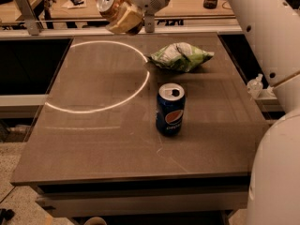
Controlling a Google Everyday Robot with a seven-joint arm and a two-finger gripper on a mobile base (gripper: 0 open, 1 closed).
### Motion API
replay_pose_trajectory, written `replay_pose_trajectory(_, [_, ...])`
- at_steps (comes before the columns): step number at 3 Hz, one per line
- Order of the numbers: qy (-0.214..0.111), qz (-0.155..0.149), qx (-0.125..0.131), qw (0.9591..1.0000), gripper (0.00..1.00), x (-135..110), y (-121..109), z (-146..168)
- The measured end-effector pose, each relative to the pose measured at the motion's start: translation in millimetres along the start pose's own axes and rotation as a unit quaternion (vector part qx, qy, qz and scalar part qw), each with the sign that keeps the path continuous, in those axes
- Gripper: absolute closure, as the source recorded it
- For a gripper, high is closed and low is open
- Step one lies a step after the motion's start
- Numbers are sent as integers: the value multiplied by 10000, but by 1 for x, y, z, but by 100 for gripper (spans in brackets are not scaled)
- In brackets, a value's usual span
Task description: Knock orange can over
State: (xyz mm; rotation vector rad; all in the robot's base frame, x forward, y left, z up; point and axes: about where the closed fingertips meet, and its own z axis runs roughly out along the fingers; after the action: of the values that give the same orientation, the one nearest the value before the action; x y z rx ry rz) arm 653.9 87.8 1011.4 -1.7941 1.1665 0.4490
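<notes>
The orange can (107,3) is up in the air, not on the counter (93,139). It sits tilted in the claw (118,14), silver top angled toward the camera, above the counter's far edge and left of centre. The tan fingers (126,20) look pressed onto the can's body, so I read the claw as pinching it, though the exact contact line is hard to make out.

How will it handle? It's a thin-walled drink can: stiff enough along its length, easy to dent from the side, and slick metal. The tab end looks opened, so my guess is it's light, possibly empty. A light can tips with a small nudge, but it can also skid or roll away. The best place to hold it is mid-body across the round wall. For a knock, a push high up near the rim should topple it, where a low push would just slide it.

The arm (262,27) comes in from the right side, reaches high across the back of the counter, and bends its wrist down toward the left.

Below, 1 blue Pepsi can (170,109) stands upright near the middle. A green chip bag (180,56) lies beyond it, well apart from the claw. The open stretch at the left looks like the safer spot for the orange can to go down on its side.
</notes>
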Motion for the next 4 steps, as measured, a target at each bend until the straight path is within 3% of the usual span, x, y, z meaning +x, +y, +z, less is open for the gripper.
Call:
replay_pose_trajectory(1, [101,-753,-348,9965,100,-3,16,1])
replay_pose_trajectory(2, [23,-1643,-801,9831,100,-3,29,10])
replay_pose_trajectory(3, [101,-2388,-1387,9611,100,0,49,22])
replay_pose_trajectory(4, [68,-2457,-1423,9588,100,0,51,24])
